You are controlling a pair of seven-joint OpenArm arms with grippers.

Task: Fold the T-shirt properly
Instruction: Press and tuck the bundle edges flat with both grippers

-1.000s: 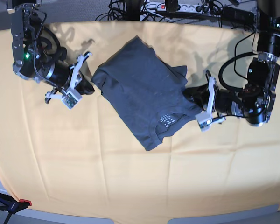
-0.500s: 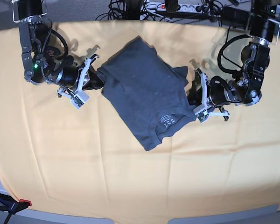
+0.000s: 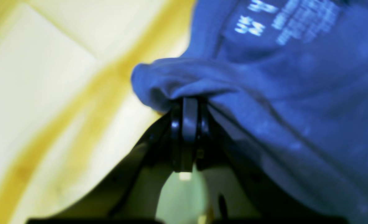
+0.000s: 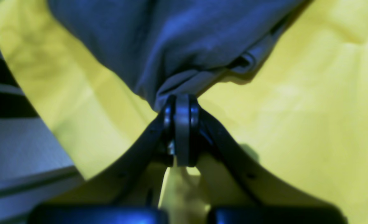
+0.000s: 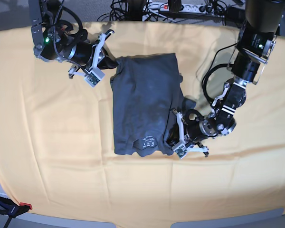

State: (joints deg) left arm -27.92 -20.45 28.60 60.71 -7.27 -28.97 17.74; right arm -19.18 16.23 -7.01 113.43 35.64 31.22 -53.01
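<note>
- The T-shirt has swung round in the last second: it lay slanted across the yellow-covered bench and now sits nearly square, collar label toward the near edge.
- The left pincer is clenched on a bunch of fabric at the collar-end corner, the white label print just above it.
- The right pincer is clamped tight on the opposite, far corner; both arms have shifted with the cloth.
- That reads as straightening a half-folded shirt, with one sleeve still poking out at the side.
</note>
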